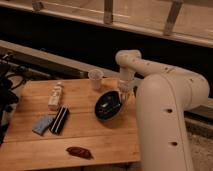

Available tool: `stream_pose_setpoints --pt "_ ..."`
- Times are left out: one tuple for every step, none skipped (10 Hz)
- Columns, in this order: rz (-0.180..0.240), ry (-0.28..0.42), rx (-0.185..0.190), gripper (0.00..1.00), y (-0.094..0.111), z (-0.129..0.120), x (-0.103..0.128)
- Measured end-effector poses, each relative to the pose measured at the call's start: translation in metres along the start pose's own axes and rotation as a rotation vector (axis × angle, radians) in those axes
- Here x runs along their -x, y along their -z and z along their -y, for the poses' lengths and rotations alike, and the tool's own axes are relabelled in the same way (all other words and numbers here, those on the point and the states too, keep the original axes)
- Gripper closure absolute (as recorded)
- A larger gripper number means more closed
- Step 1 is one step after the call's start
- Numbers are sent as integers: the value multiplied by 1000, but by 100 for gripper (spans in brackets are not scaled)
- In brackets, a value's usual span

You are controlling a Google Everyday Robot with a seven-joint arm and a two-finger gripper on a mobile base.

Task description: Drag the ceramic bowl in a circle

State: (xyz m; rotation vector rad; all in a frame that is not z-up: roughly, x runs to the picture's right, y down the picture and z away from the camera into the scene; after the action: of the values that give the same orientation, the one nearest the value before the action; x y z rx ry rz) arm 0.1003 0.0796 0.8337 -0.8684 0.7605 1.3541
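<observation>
The ceramic bowl (108,106) is round, glossy and dark. It sits on the wooden table (90,135) near the right edge. My gripper (122,96) hangs from the white arm (150,70) and comes down onto the bowl's far right rim, touching it. A small pale cup (95,78) stands upright just behind and left of the bowl, apart from it.
A small pale bottle (55,96) lies at the left. A blue pad (42,124) and a black flat object (60,120) lie side by side. A red-brown object (79,152) lies near the front edge. The robot's white body (170,125) stands right of the table.
</observation>
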Motion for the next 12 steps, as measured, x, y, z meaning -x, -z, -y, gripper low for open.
stream_pose_setpoints --pt "-2 16 -9 90 -4 -8 -7" --pt "-6 23 -14 90 -5 -10 -11" --pt "-7 30 -19 90 -5 -13 -11" --pt "-10 49 -29 90 -4 -26 -10" --pt "-13 61 -35 90 -5 -39 -10" --pt "-15 76 -43 90 -5 -53 -9" --pt "-17 93 -53 90 -4 -65 -8" --pt "-16 99 -58 87 -2 -68 -5" --pt "-11 102 -63 81 0 -72 1" --pt "-9 111 -66 73 2 -80 6" --pt "-10 122 -70 60 4 -88 11" --pt "-11 121 -71 50 4 -87 10"
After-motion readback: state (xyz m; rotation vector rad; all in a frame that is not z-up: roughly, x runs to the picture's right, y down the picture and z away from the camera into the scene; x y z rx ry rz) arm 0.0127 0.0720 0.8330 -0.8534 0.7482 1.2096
